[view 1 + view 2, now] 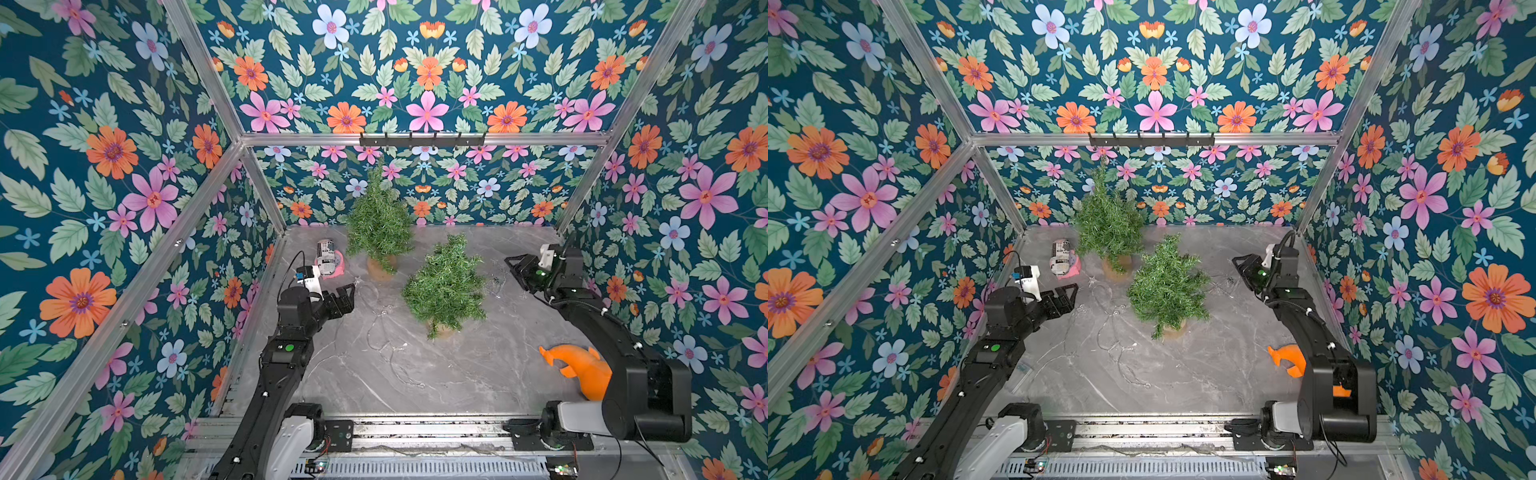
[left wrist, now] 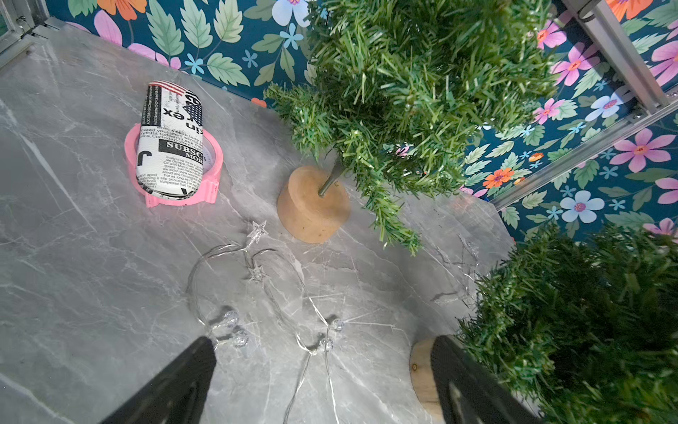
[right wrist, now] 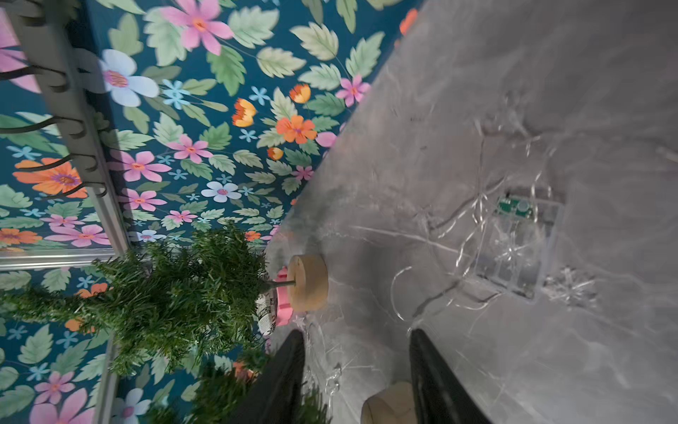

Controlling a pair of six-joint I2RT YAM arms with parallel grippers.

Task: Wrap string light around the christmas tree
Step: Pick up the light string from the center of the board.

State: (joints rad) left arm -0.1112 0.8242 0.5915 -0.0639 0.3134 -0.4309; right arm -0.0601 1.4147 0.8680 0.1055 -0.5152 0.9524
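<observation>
Two small green christmas trees on round wooden bases stand on the grey marble table: one at the back [image 1: 378, 224] and one nearer the middle [image 1: 446, 286]. The string light [image 2: 257, 273], a thin silvery wire with small clear stars, lies in loose loops on the table [image 1: 382, 328] between the arms. Its clear battery box [image 3: 517, 242] lies right of the middle tree. My left gripper [image 1: 351, 297] hovers open above the loops [image 2: 323, 345], left of the middle tree. My right gripper [image 1: 512, 270] is raised near the battery box, jaws apart [image 3: 356, 336], with nothing held.
A newsprint-patterned case on a pink ring [image 1: 328, 259] lies at the back left. An orange toy [image 1: 577, 365] lies at the front right beside my right arm. A hook rack [image 1: 422, 139] hangs on the back wall. Floral walls close in three sides.
</observation>
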